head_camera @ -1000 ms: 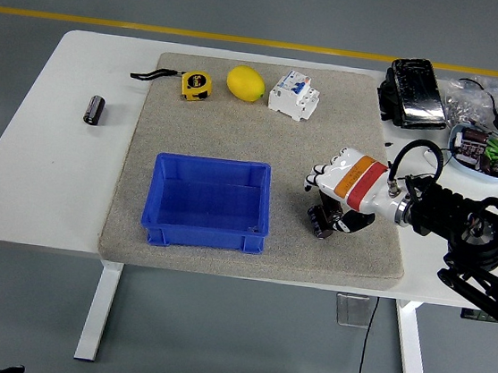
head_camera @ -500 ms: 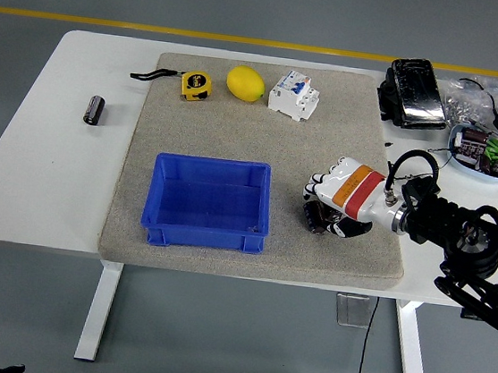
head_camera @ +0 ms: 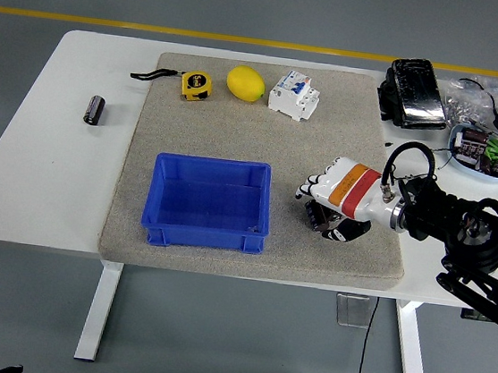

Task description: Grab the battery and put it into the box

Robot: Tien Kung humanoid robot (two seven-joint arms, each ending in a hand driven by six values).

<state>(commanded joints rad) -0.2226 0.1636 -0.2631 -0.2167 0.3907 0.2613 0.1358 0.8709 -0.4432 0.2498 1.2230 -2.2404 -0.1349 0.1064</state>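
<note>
1. A white, smooth surface [head_camera: 44, 172] is seen carrying a rectangular grey mat [head_camera: 236, 140] of felt-like texture.
2. A blue plastic box [head_camera: 208, 202], rectangular and open-topped, is set on the near part of the mat.
3. A short dark cylinder is found lying on its side on the bare surface left of the mat, well apart from the box.
4. Along the mat's far edge are ranged a yellow tape measure [head_camera: 195, 84] with a black strap, a glossy oval lemon [head_camera: 245, 83] and a boxy white circuit breaker [head_camera: 294, 94].
5. The right hand [head_camera: 335, 204], white-shelled with an orange and red band, is held low over the mat just right of the box; its dark fingers [head_camera: 319, 220] are curled downward, and the battery appears to be between them and the thumb, though the underside is poorly shown.
6. A black device [head_camera: 415, 91], a clear bag [head_camera: 493, 99] and a small tray of parts [head_camera: 482, 152] are grouped at the far right corner.
</note>
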